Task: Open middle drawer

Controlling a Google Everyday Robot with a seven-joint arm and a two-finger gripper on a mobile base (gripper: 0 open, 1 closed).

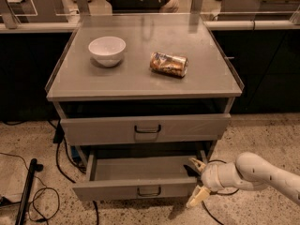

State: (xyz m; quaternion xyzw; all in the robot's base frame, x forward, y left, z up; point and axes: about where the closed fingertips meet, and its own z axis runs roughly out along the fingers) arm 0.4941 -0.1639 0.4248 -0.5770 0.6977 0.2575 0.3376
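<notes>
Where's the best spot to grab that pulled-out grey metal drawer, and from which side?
Grip the pulled-out grey metal drawer by its small dark loop handle, centred on the front panel. The loop stands out, so a finger could probably hook behind it. Come from the front. The gripper sits open at the panel's right end.

My gripper (197,182) sits low, below the desk's (140,81) front right corner, with its fingers spread at the right end of the middle drawer (112,191). One finger is inside the drawer and the other is in front of its panel. That drawer stands open past the desk's front edge. The upper drawer (103,129) sits above it. On top, a white bowl (107,49) sits toward the left edge and a crushed can (168,63) lies right of centre.
</notes>
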